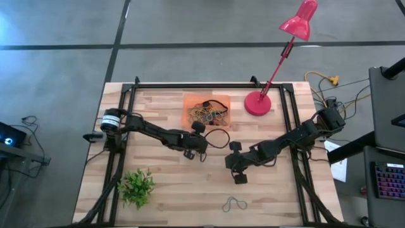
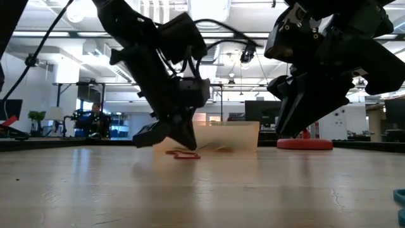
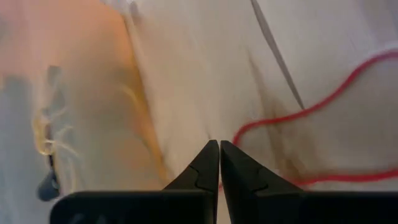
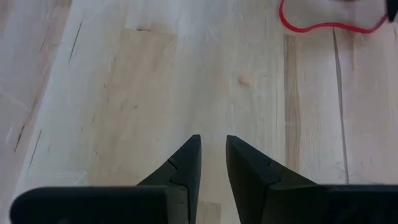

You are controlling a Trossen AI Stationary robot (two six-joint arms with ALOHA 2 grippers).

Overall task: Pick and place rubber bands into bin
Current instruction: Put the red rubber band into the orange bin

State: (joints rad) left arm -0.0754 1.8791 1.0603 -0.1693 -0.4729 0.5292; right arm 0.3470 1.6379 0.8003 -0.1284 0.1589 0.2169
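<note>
Here, red rubber band held in closed left pincer

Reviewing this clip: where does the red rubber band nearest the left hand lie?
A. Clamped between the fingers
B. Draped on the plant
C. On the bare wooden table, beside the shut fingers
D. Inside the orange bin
A: in the left wrist view the red rubber band is clamped between the fingers of the shut left hand, outside the bin.

Left gripper jaws closed; right gripper jaws slightly apart
</note>
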